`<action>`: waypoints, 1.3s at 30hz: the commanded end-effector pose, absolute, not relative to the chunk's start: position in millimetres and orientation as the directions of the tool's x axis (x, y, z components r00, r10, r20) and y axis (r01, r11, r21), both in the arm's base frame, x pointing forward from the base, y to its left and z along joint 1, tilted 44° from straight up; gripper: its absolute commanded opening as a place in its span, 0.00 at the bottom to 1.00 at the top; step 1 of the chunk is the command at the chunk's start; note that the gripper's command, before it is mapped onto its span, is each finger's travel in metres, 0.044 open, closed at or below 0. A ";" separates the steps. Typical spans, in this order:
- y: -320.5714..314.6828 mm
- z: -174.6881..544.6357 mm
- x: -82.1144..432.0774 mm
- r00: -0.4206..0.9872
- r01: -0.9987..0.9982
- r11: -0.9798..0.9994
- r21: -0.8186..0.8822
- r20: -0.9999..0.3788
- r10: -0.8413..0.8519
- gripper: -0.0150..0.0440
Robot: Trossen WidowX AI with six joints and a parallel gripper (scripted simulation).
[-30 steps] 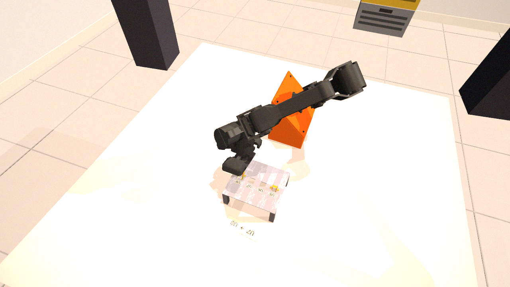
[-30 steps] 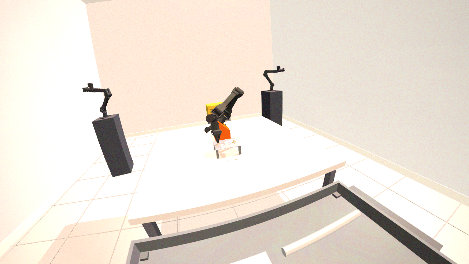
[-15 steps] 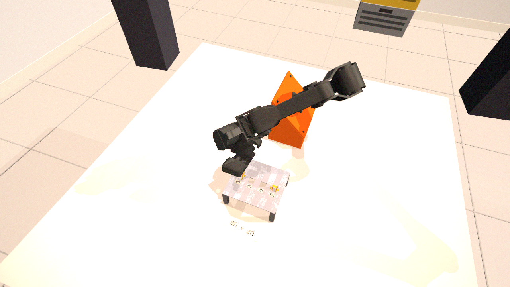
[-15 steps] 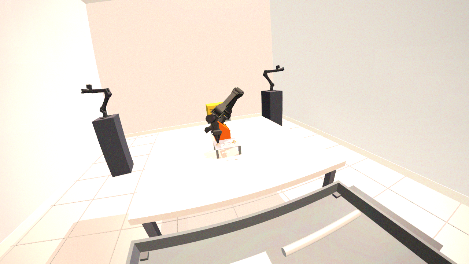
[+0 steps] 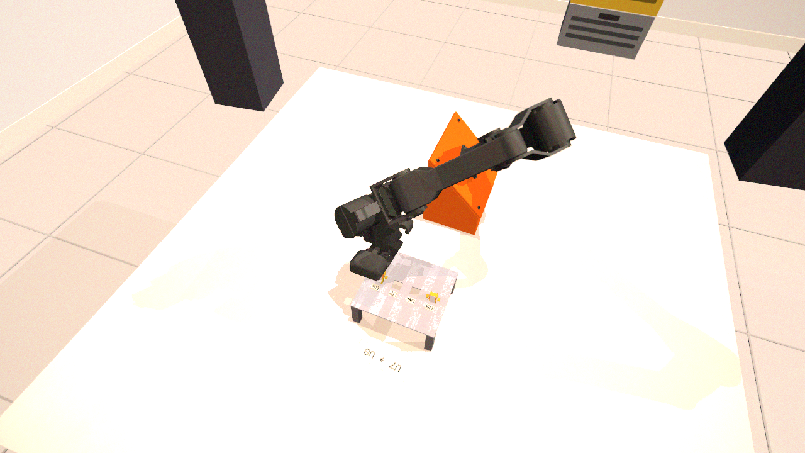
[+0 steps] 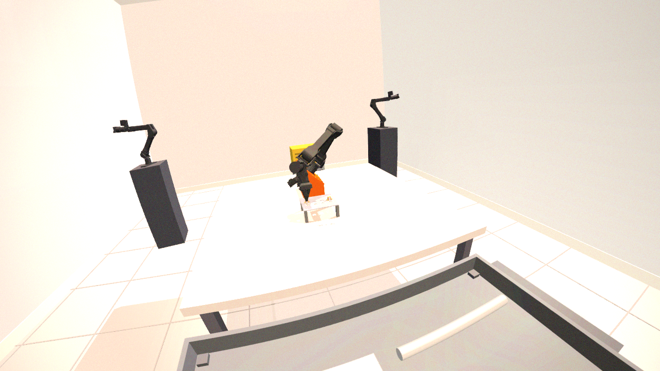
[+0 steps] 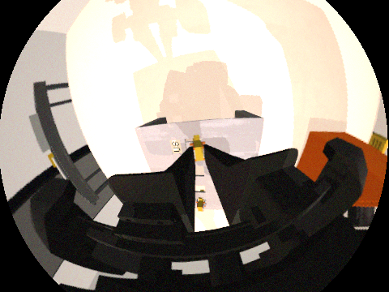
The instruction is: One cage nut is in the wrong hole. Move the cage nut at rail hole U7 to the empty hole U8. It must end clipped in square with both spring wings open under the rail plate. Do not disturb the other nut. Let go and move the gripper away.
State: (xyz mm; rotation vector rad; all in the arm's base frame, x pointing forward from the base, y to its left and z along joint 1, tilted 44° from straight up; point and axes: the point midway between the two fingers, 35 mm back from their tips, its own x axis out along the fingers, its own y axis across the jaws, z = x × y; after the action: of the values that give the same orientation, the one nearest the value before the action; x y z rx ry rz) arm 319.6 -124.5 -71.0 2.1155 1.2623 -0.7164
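Cage nut [image 5: 383, 277] [image 7: 198, 150] sits between the fingertips of the claw [image 5: 385, 275] [image 6: 307, 200] [image 7: 198, 149], clamped on it.

The seating of the small yellow cage nut [image 5: 383, 278] [image 7: 198, 148] at U8 is too small to tell; its wings are hidden beneath the grey rectangular rail plate [image 5: 413, 315] [image 7: 162, 135].

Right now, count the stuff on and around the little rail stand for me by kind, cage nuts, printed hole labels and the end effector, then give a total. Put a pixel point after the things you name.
Cage nuts [image 5: 433, 296] [image 7: 198, 151]: 2
Hole labels [image 5: 392, 293] [image 7: 175, 147]: 4
End effector [image 7: 198, 149]: 1
Total: 7
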 end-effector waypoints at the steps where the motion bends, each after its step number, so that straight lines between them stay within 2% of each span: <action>1: -126.0 -70.4 321.5 0.405 0.902 -0.384 0.198 -0.695 0.594 0.30; 39: -126.2 -70.5 324.2 0.352 0.924 -0.349 0.157 -0.705 0.615 0.30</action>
State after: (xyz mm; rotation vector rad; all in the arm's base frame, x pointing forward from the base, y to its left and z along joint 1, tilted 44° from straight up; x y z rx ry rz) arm 322.3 -124.8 -71.0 2.0868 1.3283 -0.7416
